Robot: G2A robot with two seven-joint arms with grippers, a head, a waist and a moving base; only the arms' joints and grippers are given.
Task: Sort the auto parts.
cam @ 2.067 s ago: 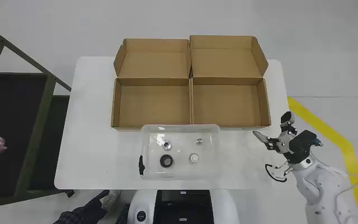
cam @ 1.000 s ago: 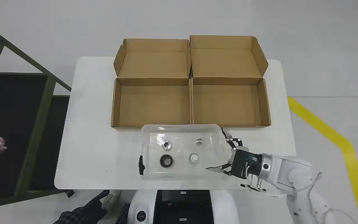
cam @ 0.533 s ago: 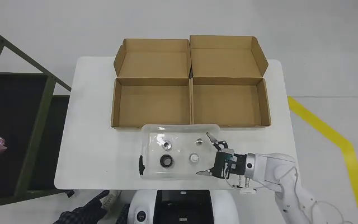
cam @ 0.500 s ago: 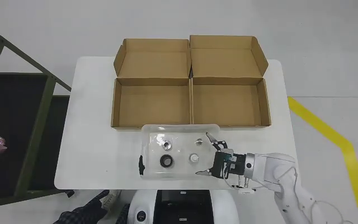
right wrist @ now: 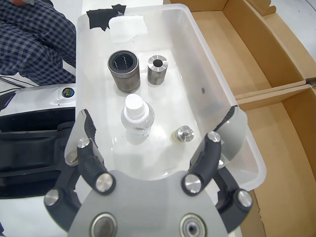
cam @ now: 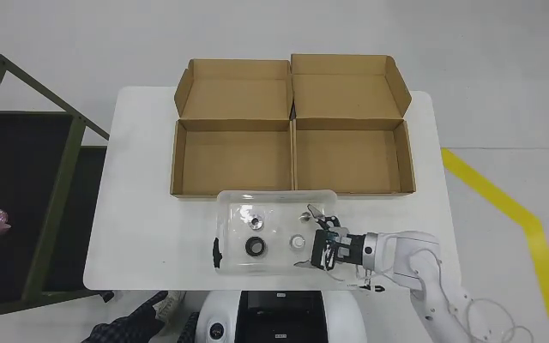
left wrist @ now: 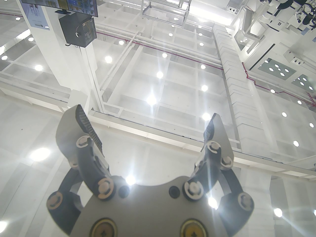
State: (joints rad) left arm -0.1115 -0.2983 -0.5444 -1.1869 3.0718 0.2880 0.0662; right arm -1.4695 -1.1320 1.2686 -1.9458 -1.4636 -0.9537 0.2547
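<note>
- Clear plastic tub (cam: 274,193) sits at the front edge of the white bench (cam: 137,214), just in front of two open cardboard boxes (cam: 233,159) that stand side by side with their lids folded back.
- Four parts stand upright in the tub, all apart from one another: a large dark bearing sleeve (right wrist: 124,73), a smaller steel cylinder (right wrist: 157,72) with a bore in its top, a small clear bottle (right wrist: 137,122) with a white cap, and a low round metal piece (right wrist: 184,134).
- That last piece is small and shiny. It may be a cap or a stud, and I cannot tell which.
- Black tape (right wrist: 103,18) is stuck on the tub's far end wall, as the right wrist sees it.
- The right gripper (right wrist: 158,113) hangs over the tub's right end with its fingers spread wide and nothing between them. The bottle and the small metal piece lie nearest to it.
- In the right wrist view the gripper's body hides the tub's near end, and the nearer box is cut off at the frame's edge.
- From the top view the arm covers the tub's right end.
- The left gripper (left wrist: 145,114) points up at the ceiling lights, fingers apart and empty. Its place relative to the bench cannot be made out.
</note>
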